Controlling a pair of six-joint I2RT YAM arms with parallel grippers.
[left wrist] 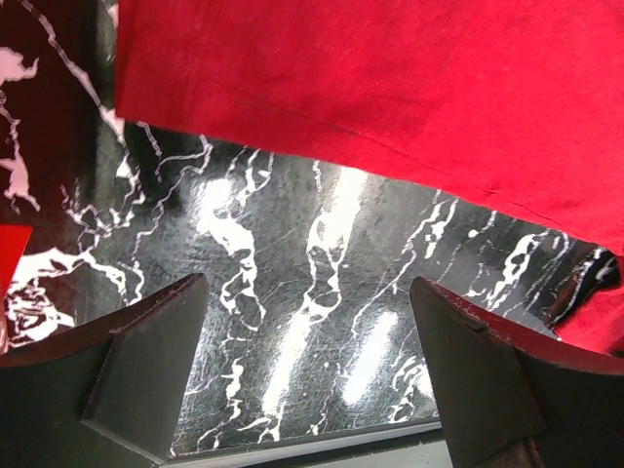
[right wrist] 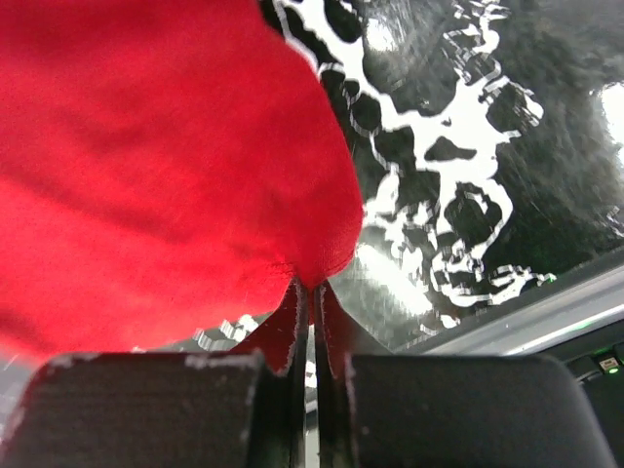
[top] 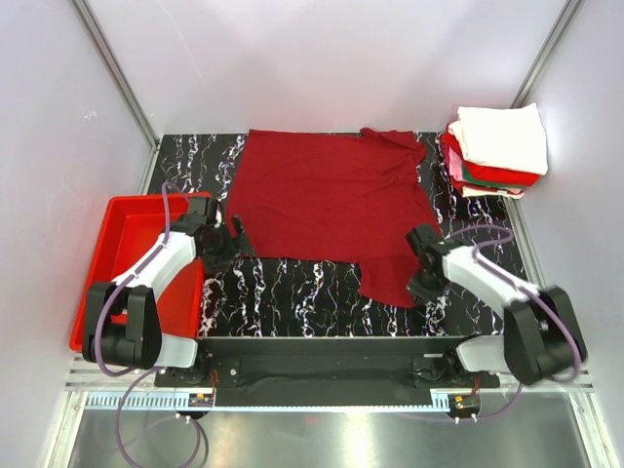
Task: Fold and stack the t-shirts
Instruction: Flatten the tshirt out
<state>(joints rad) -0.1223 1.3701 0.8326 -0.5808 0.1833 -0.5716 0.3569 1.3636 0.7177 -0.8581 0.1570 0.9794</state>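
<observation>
Nearest, the right pincer [right wrist: 310, 292] is clamped shut on the near right sleeve of the maroon tee [top: 322, 200]. That tee lies spread flat and unfolded on the surface [top: 283, 292]. Just off the tee's near left edge, the left pincer [left wrist: 307, 288] hangs wide open, holding nothing. Beyond the tee's far right corner sits a stack [top: 497, 151] of folded tees, white on top. I judge this tee's first fold is only starting; folding and stacking it are left.
</observation>
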